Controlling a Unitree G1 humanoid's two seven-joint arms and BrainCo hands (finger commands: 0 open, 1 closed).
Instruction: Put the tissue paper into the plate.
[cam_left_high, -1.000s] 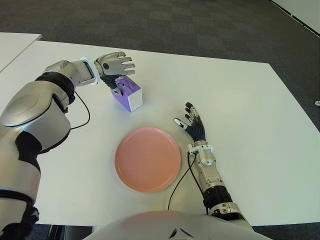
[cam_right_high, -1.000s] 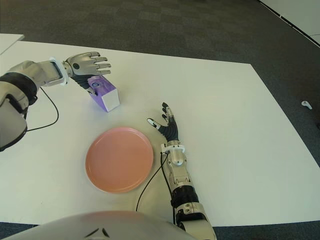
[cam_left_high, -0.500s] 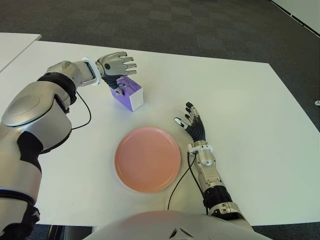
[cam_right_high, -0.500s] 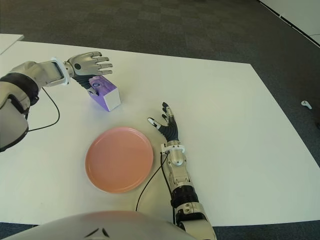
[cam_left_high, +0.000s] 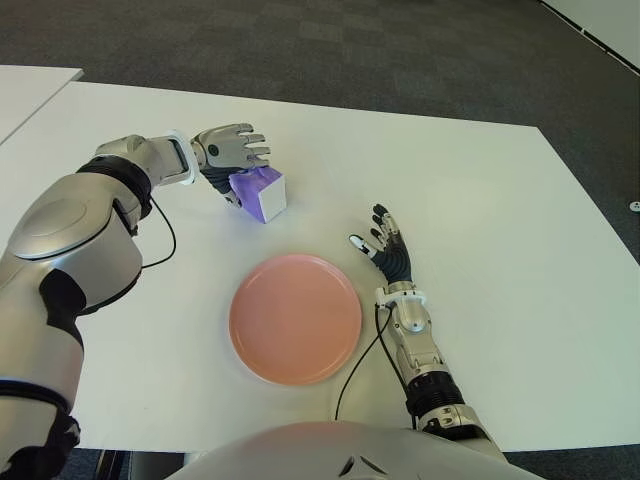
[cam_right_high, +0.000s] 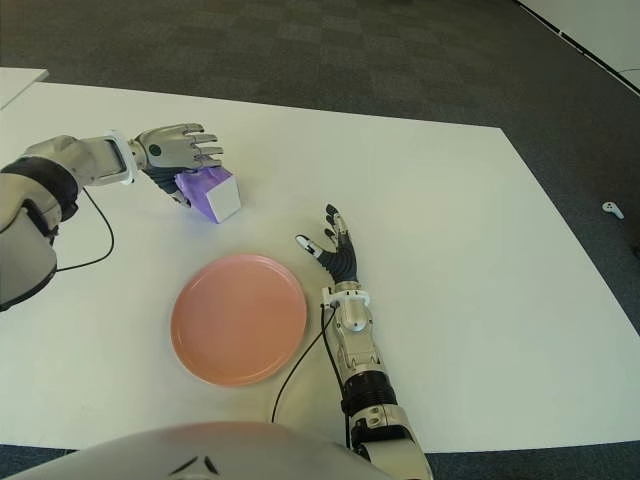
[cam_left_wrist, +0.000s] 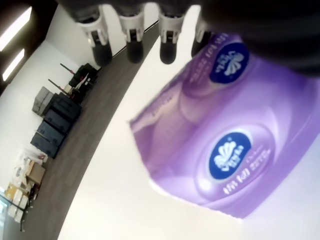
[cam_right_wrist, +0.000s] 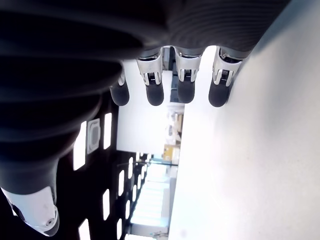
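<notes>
The left hand (cam_left_high: 228, 150) is down around the purple tissue pack (cam_left_high: 258, 192) at far left of the table (cam_left_high: 480, 200), fingers spread, not yet gripping. The reach-and-grasp step is underway; next it must close, lift, and carry to the pink plate (cam_left_high: 296, 318) nearer. The right hand (cam_left_high: 387, 252) shows right of the plate, fingers spread.

- The plate (cam_left_high: 296, 318) lies on the table (cam_left_high: 480, 190), near the front edge.
- The tissue pack (cam_left_high: 258, 192) sits behind it, toward the left — left hand (cam_left_high: 228, 152) around it.
- The right hand (cam_left_high: 388, 252) shows just right of the plate.
</notes>
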